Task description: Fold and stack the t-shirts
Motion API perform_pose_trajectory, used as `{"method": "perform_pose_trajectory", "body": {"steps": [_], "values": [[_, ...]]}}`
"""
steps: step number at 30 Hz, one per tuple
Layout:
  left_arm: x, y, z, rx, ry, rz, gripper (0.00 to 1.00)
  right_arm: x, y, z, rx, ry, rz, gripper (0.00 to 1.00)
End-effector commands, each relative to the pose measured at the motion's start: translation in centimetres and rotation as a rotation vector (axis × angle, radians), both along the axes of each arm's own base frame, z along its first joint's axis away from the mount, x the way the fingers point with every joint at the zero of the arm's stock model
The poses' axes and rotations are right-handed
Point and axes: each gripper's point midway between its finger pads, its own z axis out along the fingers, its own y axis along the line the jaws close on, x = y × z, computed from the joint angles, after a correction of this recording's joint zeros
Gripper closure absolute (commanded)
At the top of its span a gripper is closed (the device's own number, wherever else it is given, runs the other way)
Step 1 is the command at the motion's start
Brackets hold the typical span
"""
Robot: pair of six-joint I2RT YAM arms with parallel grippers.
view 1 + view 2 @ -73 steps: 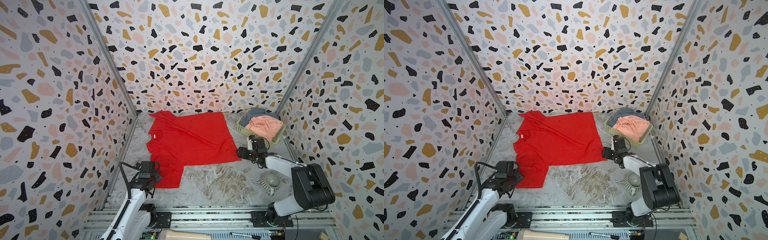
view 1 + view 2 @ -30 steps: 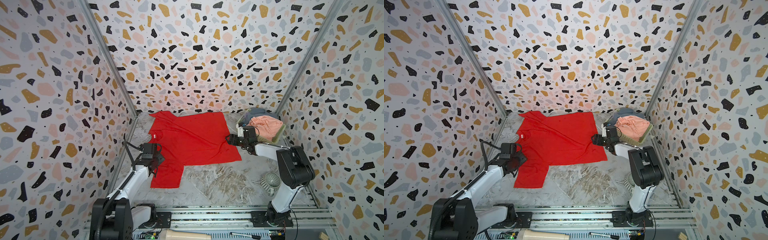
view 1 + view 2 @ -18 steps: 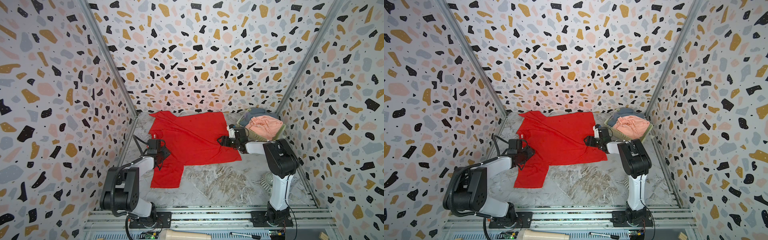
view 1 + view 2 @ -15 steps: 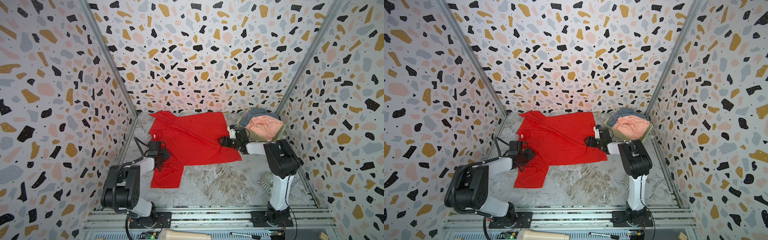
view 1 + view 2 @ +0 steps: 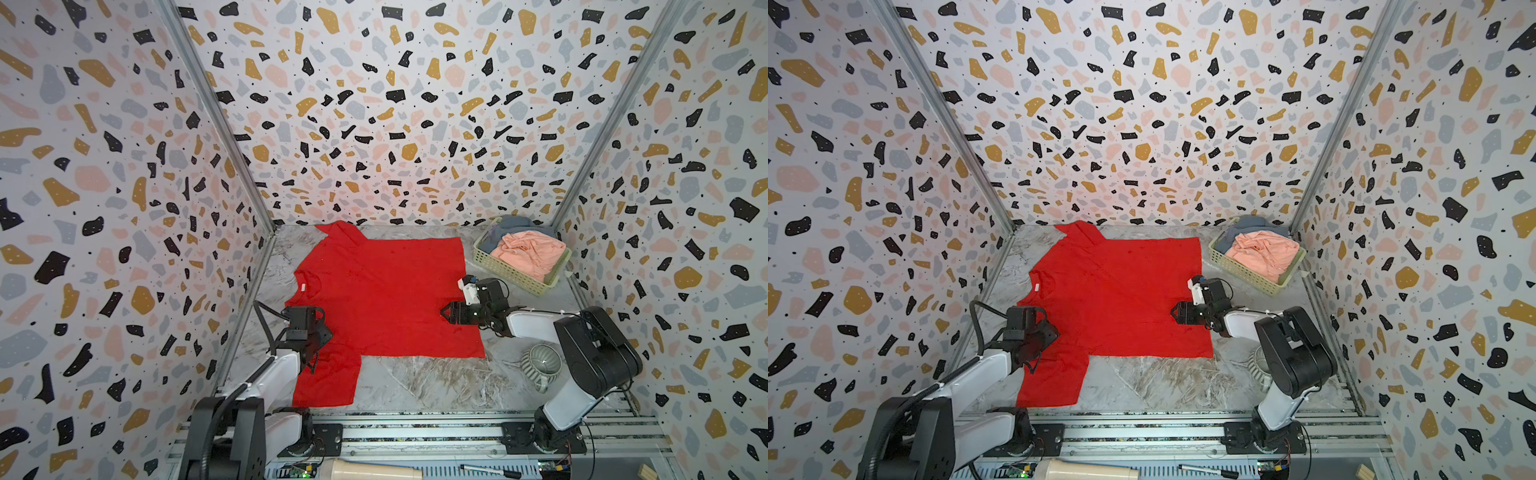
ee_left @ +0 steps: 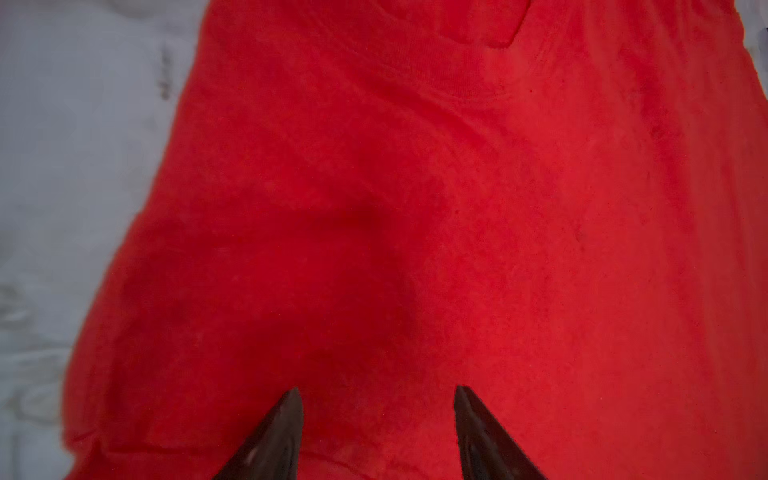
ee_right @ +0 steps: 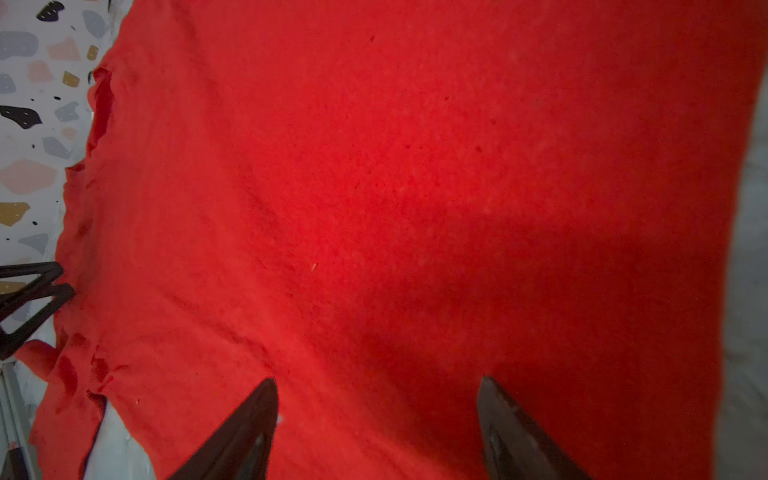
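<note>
Left claw [image 5: 322, 334], right claw [image 5: 446, 312] onto shirt [image 5: 386, 291]

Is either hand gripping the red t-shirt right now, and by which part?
Nothing is held. The left hand and right hand both stand open over the spread bright red cloth t-shirt, with no cloth pinched in either.

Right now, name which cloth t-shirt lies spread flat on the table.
The bright red short-sleeved cloth t-shirt; the salmon-pink shirt and the grey-blue shirt sit crumpled in the pale green lattice basket.
</note>
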Motion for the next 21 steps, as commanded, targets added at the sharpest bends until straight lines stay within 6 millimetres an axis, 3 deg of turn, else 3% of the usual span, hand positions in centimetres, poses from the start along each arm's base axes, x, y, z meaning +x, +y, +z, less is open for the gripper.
{"method": "perform_pose_trajectory", "body": {"steps": [1,3,6,11,16,18,21], "values": [[3.2,0.5,4.7,0.040,-0.114,-0.015,0.40,1.5,-0.4,3.4,-0.049,-0.092,-0.006,0.23],[6.1,-0.1,7.3,0.040,-0.190,-0.057,0.39,4.1,-0.2,6.2,-0.060,-0.191,-0.030,0.22],[10.5,-1.0,9.2,0.037,-0.244,-0.125,0.39,8.4,0.6,8.8,-0.062,-0.286,-0.057,0.21],[17.8,-2.5,8.6,0.021,-0.272,-0.219,0.38,14.6,2.6,10.0,-0.027,-0.344,-0.076,0.21],[24.0,-3.6,7.6,-0.036,-0.329,-0.248,0.38,18.7,3.7,8.7,0.018,-0.351,-0.093,0.21],[25.0,-3.3,6.4,-0.038,-0.302,-0.224,0.38,19.2,4.3,7.4,0.036,-0.319,-0.080,0.21],[25.1,-2.6,4.0,-0.028,-0.237,-0.195,0.38,18.6,4.8,5.0,0.038,-0.258,-0.056,0.22]]}}
